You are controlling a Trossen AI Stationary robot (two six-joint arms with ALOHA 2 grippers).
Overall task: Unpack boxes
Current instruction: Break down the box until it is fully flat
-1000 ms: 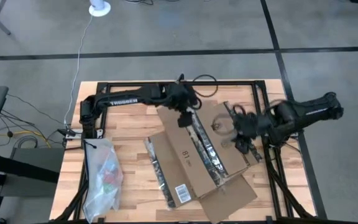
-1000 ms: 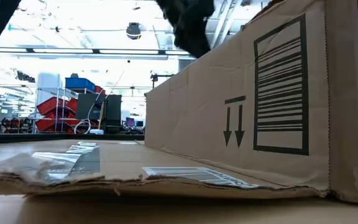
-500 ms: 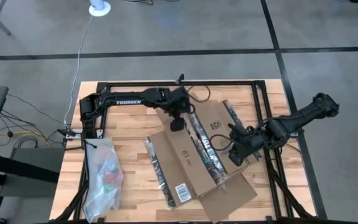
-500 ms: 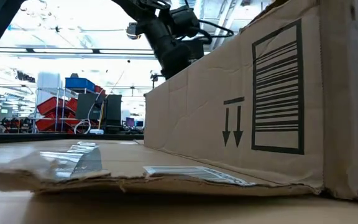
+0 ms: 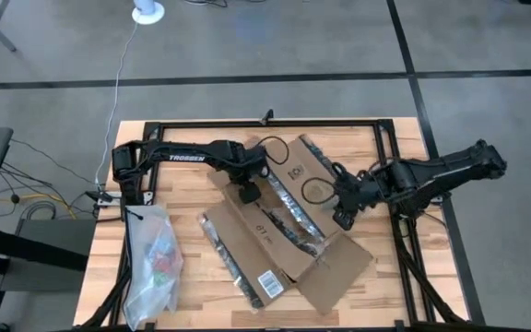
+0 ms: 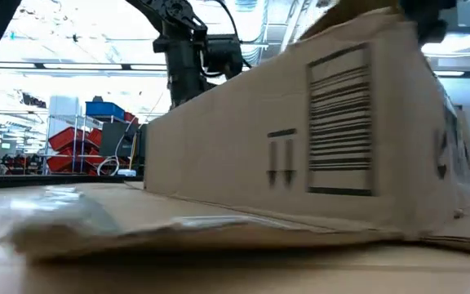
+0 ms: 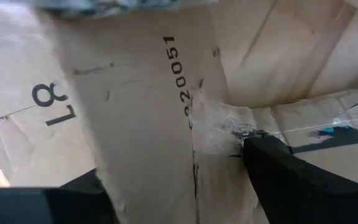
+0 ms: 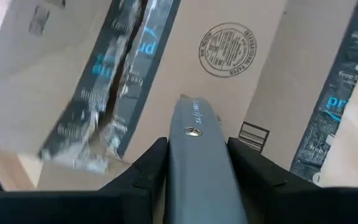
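Note:
The brown cardboard box (image 5: 275, 231) lies slantwise mid-table with its flaps spread, on its underside; its side wall (image 6: 300, 163) fills the low view. It shows dark printed tape (image 5: 289, 207) and a white barcode label (image 5: 267, 279). My left gripper (image 5: 246, 192) is at the box's far left corner, open astride a flap. My right gripper (image 5: 344, 210) hovers over the box's right side, shut on a grey tool (image 8: 194, 143). My left gripper has the flap printed "220051" (image 7: 148, 124) between its fingers, coming from above. One finger (image 7: 291, 174) lies on the inner side by the torn tape; the other (image 7: 36, 205) shows beyond the flap's outer edge. The box rests on the table. My right gripper pinches the grey tool's body (image 8: 197, 168) between its two fingers. The tool lies along the fingers and its tip (image 8: 191, 102) points at the flap with the round stamp (image 8: 227, 50). Whether the tip touches the cardboard, I cannot tell.
A clear plastic bag (image 5: 150, 258) with coloured contents lies at the table's near left corner. Bare wooden table (image 5: 187, 198) shows left of the box. Black frame rails (image 5: 404, 249) run along the right edge.
My left gripper has moved toward the table's left and near edges, open astride the flap. The box has slid left with it and turned, its end face now showing in the low view. My right gripper has shifted left over the box.

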